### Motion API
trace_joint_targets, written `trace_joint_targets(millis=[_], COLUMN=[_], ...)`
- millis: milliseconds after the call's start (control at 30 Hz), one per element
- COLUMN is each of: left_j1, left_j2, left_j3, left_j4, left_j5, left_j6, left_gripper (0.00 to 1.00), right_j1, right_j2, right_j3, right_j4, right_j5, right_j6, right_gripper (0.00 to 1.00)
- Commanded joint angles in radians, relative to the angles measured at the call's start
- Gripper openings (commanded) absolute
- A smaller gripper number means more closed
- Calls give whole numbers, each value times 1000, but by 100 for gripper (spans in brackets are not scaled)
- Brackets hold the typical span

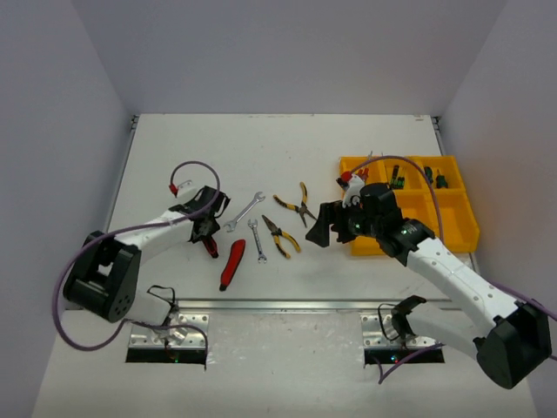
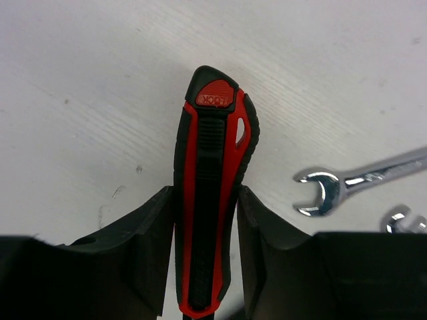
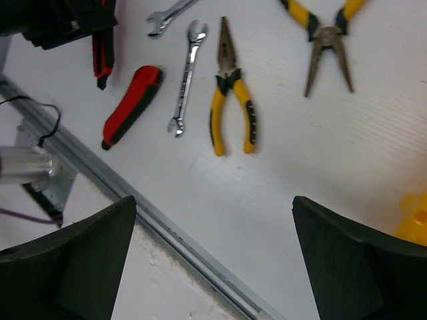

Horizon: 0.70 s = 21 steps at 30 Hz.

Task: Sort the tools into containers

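Note:
My left gripper (image 1: 206, 233) (image 2: 205, 193) is shut on a red-black utility knife (image 2: 213, 173) that it has just lifted off the table, one finger pressed against each side of its handle. A second utility knife (image 1: 231, 264) (image 3: 131, 105) lies just to its right. Two silver wrenches (image 1: 244, 212) (image 1: 256, 240) and two yellow-black pliers (image 1: 282, 236) (image 1: 297, 205) are spread over the middle of the table. The yellow tray (image 1: 461, 218) sits at the right, with small tools in its back compartments. My right gripper (image 1: 324, 228) (image 3: 213, 200) hangs open and empty just left of the tray.
A metal rail (image 3: 167, 223) runs along the table's near edge under the right gripper. White walls enclose the table on the left, back and right. A purple cable (image 1: 187, 165) loops above the left wrist.

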State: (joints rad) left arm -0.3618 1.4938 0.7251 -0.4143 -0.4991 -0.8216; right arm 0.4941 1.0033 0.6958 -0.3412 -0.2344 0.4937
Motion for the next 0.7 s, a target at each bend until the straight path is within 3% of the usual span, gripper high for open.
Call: trace_joint_targets(millis=[0, 100, 200, 333, 433, 533, 667], left_j1=[-48, -127, -215, -272, -295, -311, -316], left_j2=[-258, -413, -510, -550, -573, -607, -621], left_j3=[-3, 10, 5, -10, -19, -38, -71], left_j4=[-14, 26, 120, 196, 238, 279, 328], left_j5=[-87, 16, 188, 305, 358, 389, 435], left_j6=[-19, 21, 8, -47, -68, -83, -106], left_gripper=[0, 0, 0, 0, 0, 0, 0], right_j1=[64, 174, 286, 347, 354, 361, 366], right_j2=[64, 144, 239, 299, 345, 388, 415], right_j3=[-53, -58, -32, -18, -15, 7, 24], right_j4=[307, 498, 626, 729, 800, 859, 892], right_j5=[-297, -400, -323, -145, -111, -114, -85], right_j6=[55, 105, 146, 241, 303, 345, 372], right_gripper=[99, 99, 99, 99, 94, 79, 72])
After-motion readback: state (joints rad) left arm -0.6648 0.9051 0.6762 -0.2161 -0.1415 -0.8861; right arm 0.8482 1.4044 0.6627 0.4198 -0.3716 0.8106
